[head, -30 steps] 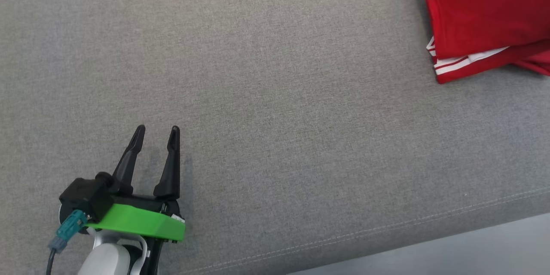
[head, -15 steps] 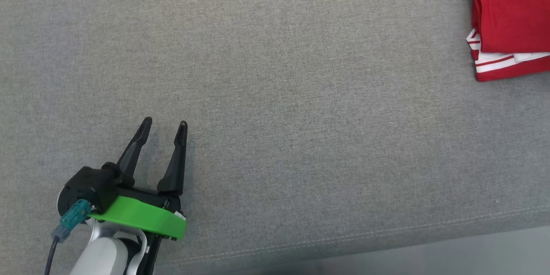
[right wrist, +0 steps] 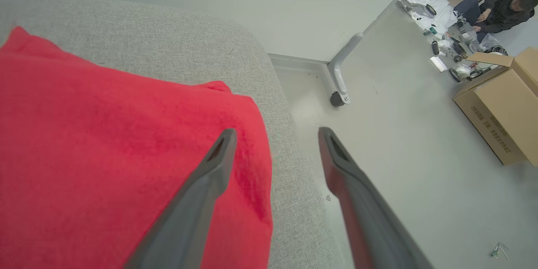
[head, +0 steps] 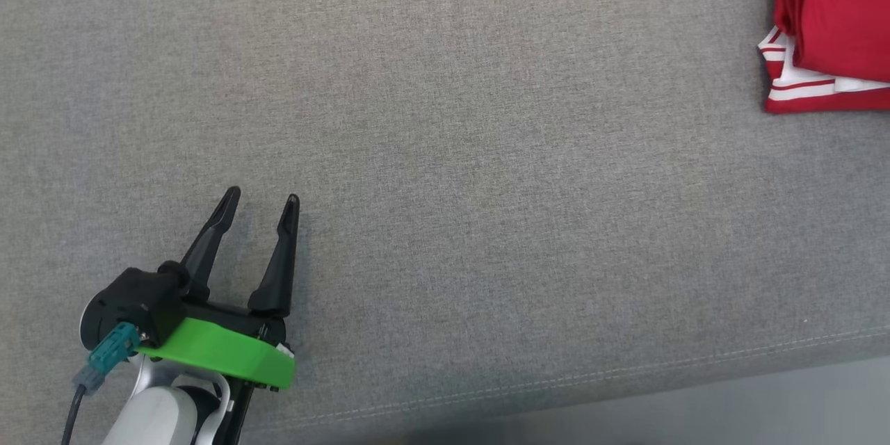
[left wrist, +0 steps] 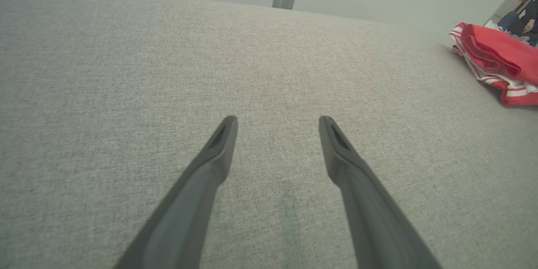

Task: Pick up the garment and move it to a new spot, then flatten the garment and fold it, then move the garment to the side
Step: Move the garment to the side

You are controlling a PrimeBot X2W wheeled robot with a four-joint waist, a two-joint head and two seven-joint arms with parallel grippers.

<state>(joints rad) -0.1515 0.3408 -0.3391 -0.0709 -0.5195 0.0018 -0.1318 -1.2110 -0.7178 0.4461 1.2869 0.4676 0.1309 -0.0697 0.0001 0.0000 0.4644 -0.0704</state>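
Observation:
The red garment (head: 834,21) with white stripes lies folded at the far right of the grey cushioned surface (head: 459,153). In the left wrist view the garment (left wrist: 496,56) sits far off to the right. My left gripper (head: 262,199) hovers open over bare grey fabric at the lower left, nothing between its fingers (left wrist: 218,147). My right gripper (right wrist: 277,134) stands open above the garment's (right wrist: 105,151) edge near the cushion's corner, one finger over red cloth, the other over the floor, holding nothing.
The cushion's seamed front edge (head: 626,375) runs along the bottom right, with pale floor (right wrist: 403,143) beyond. A metal leg with a caster (right wrist: 338,92), a cardboard box (right wrist: 500,122) and a seated person (right wrist: 500,4) are off the cushion's corner.
The head camera has swung, so the garment sits further right in the picture and is cut off by the edge. The left gripper stays open in the same stance.

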